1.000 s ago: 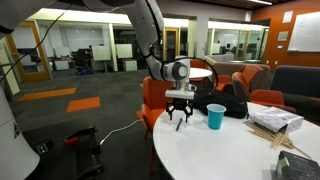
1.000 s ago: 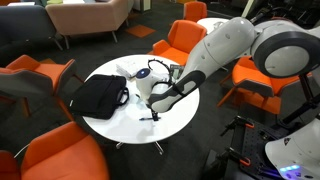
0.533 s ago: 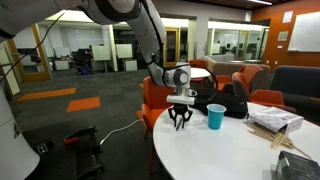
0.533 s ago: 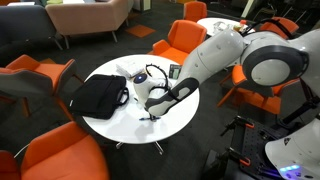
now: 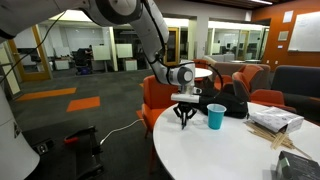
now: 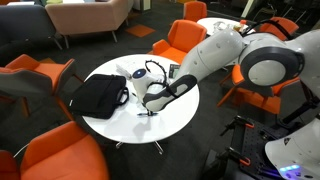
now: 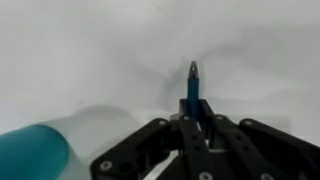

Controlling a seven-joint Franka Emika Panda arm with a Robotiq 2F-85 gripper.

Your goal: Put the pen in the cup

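The black tool (image 5: pixel 185 117) points straight down, its fingers pinched on the thin dark pen (image 7: pixel 193 80), low over the round white desk (image 5: pixel 230 150). In an exterior view the small teal tapered cup (image 5: pixel 216 116) stands just right of it. The pale arm (image 5: pixel 152 40) arches down from the upper left.

Even, fairly bright indoor light in both exterior views, grainy detail, wrist view soft all over, white table (image 7: pixel 80 50) washed pale, faint grey shadow, cup (image 7: pixel 30 158) blurred at the corner

White table (image 5: pixel 220 150) with cup (image 5: pixel 216 116), black bag (image 6: pixel 100 95)
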